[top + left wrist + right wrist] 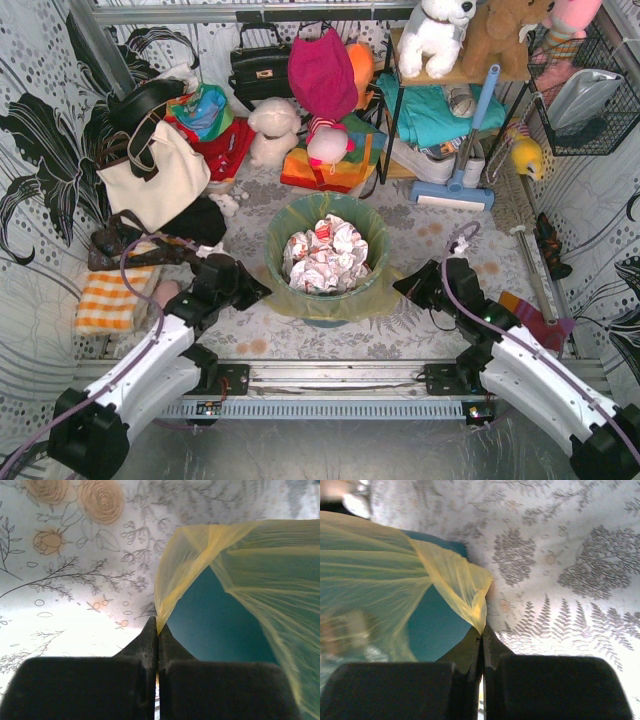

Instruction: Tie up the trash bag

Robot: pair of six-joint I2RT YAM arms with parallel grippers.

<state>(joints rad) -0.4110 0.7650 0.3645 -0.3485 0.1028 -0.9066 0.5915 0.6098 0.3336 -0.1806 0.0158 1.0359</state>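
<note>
One table [420, 335], flower-print cover. One bin [210, 625], round, teal, upright at mid-table. One trash bag [372, 230], thin yellow plastic, lining the bin, mouth open, rim folded over the bin's edge and down its outside. One heap of crumpled white paper [325, 258], inside the bag. One left gripper [158, 630], at the bag's 8 o'clock, jaws clenched on a pinch of the rim, film drawn out to a point. One right gripper [482, 632], at 4 o'clock, jaws likewise clenched on a peak of rim.
</note>
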